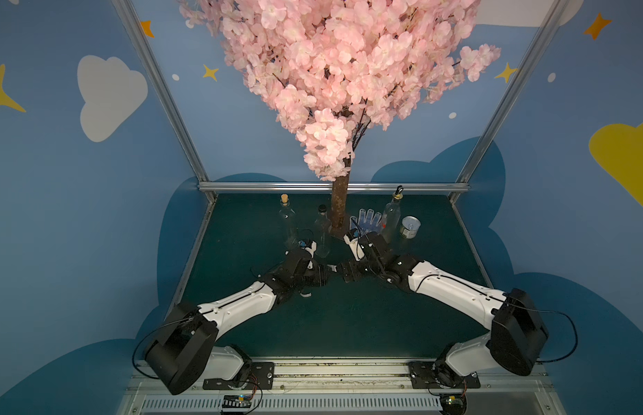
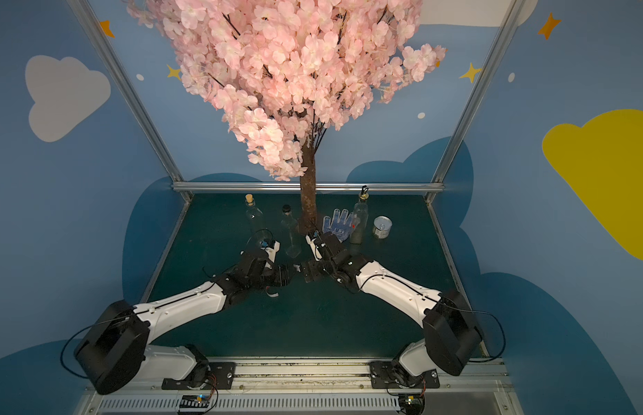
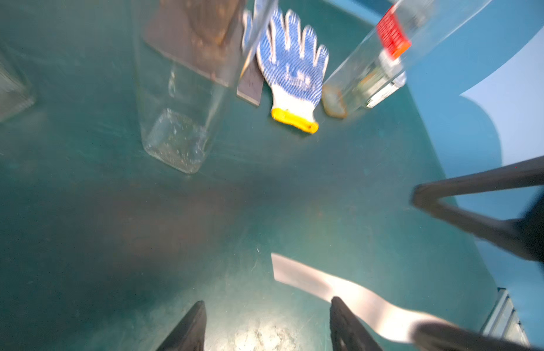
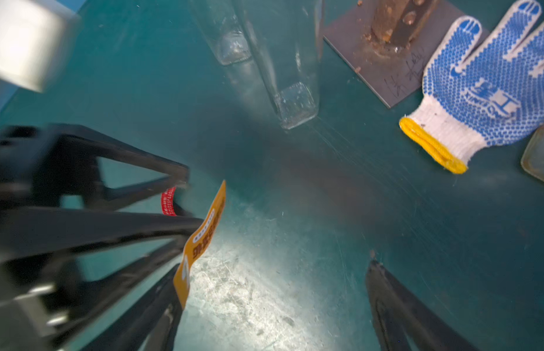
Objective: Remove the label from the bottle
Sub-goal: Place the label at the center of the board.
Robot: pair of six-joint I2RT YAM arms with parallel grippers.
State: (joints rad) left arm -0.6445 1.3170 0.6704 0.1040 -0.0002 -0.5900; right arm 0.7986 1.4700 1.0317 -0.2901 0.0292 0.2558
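Right wrist view: an orange label strip (image 4: 203,237) hangs free over the middle of the worktop (image 4: 325,212), well apart from every bottle.
Label strip: its lower end appears stuck to one finger of the right gripper (image 4: 275,264). Its upper part lies against a fingertip of the left gripper (image 4: 191,200), touching or just beside; I cannot tell which.
Right gripper: jaws spread wide, nothing clamped between them.
Left gripper: jaws apart, with a small red scrap (image 4: 168,202) curled beside one finger.
Pourer bottle (image 1: 391,219): upright toward the worktop's far edge, next to the blue-dotted glove (image 1: 366,221). A red band (image 3: 392,33) sits on its glass.
Step in hand: the peel looks done for the orange strip, and the job now is shedding it from the sticky finger.
Next move: probably pinch the strip's free part with the left jaws and pull it off, then go to the red band.
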